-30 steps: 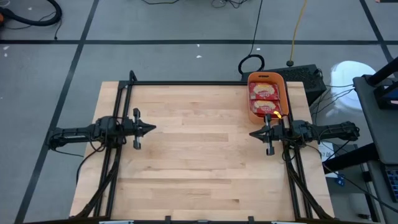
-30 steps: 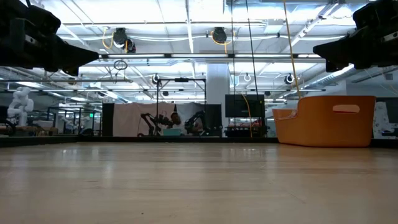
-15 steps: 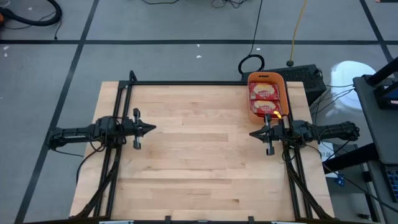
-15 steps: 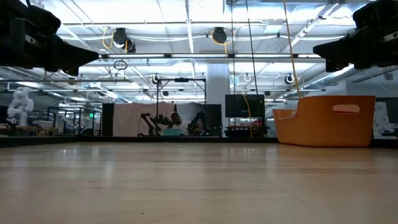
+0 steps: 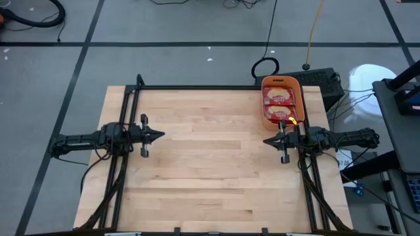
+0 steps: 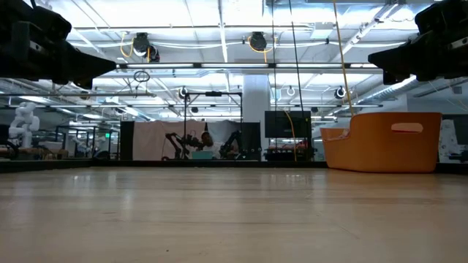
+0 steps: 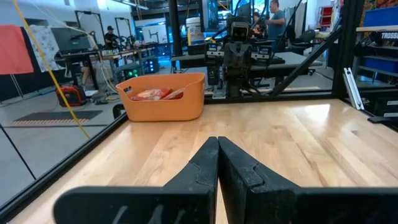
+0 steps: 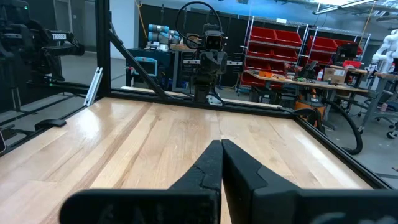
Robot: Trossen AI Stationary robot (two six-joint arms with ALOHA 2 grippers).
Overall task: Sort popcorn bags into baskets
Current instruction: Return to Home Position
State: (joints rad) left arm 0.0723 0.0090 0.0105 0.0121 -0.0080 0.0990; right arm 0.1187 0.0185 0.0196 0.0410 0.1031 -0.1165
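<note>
One orange bin (image 5: 263, 101) is being shown at the far right corner of the wooden table (image 5: 210, 177), and it is the only container being seen on the boards. Two popcorn bags are being counted at the top of it in the high view. The far bag (image 5: 278, 96) is being seen toward the bin's far end and the near bag (image 5: 280, 113) toward its near end. They are lying flat and touching along the bin's length. Whether more bags are lying underneath them cannot be told. In the left wrist view, red packets are being glimpsed just above the bin's rim.

Two arms are being held low over the table, one at each side, pointing at each other across the middle and well apart. The left gripper (image 5: 160, 136) is being held over the left part of the table with its jaws pressed together on nothing. The right gripper (image 5: 266, 141) is being held over the right part, near the bin's near end but outside it, and its jaws are likewise being pressed together, empty. In each wrist view the two dark fingers are being shown meeting in a single seam above bare wood.

Two people (image 7: 272, 14) are being seen in the room beyond the table, far behind the bin
</note>
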